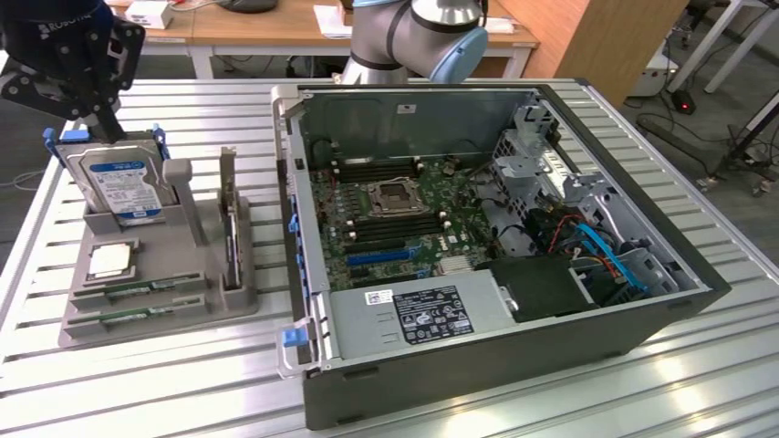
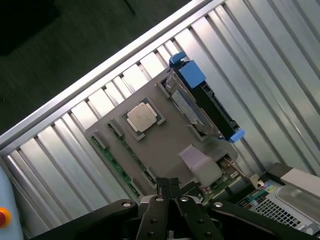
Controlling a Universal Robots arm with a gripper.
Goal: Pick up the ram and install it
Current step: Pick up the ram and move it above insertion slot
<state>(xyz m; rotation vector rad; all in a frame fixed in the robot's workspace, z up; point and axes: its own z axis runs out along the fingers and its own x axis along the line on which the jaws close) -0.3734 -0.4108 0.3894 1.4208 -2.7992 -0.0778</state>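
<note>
Hovering gripper (image 1: 109, 128): fingers pressed together, holding nothing, up beside the drive (image 1: 122, 182) at the tray's far end.
Ram (image 1: 134, 291): on its long edge in a slot at the near end of the tray (image 1: 237, 297), well apart from the gripper.
Case (image 1: 487, 383): open, to the exterior view's right of the tray.

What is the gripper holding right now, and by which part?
Nothing: the gripper has its jaws shut and empty near the gray tray, where the ram lies.
</note>
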